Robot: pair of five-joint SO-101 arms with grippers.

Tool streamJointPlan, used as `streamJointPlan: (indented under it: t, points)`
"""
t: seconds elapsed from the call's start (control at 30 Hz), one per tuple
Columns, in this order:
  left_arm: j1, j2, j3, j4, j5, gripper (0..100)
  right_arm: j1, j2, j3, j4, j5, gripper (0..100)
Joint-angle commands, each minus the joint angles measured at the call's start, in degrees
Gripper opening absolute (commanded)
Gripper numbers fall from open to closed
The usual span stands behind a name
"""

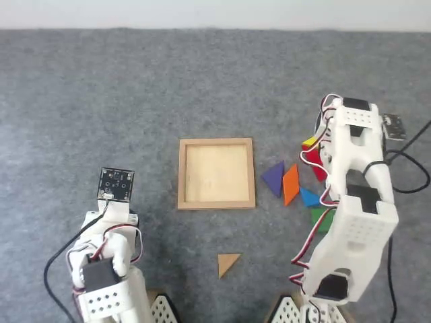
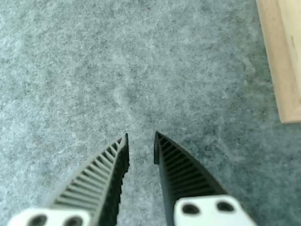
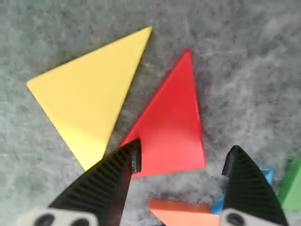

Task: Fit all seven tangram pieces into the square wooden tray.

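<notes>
The left claw [image 2: 141, 136] hangs over the grey, carpet-like table [image 2: 94, 61], its two black ribbed fingers [image 2: 176, 174] narrowly parted, while a corner of the wooden tray [image 2: 277, 56] lies well apart from it.

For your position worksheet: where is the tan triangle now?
In the high view the tan triangle lies on the carpet, just below the wooden tray, slightly right of its centre.
</notes>
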Motion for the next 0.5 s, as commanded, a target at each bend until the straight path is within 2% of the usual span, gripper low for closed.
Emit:
streamJointPlan:
  t: [0.0, 0.17, 0.47]
  points:
    - [0.00, -0.70, -0.48, 0.35, 0.35, 9, 2.59, -0.13, -4.31, -0.66, -1.14, 29.9]
    - [0.00, -0.70, -0.48, 0.35, 0.35, 9, 2.95, -0.04, -5.01, -1.10, -1.41, 29.9]
    - [0.00, -0.70, -0.48, 0.35, 0.35, 9, 3.21, 3.21, -5.10, -9.19, -3.08, 29.9]
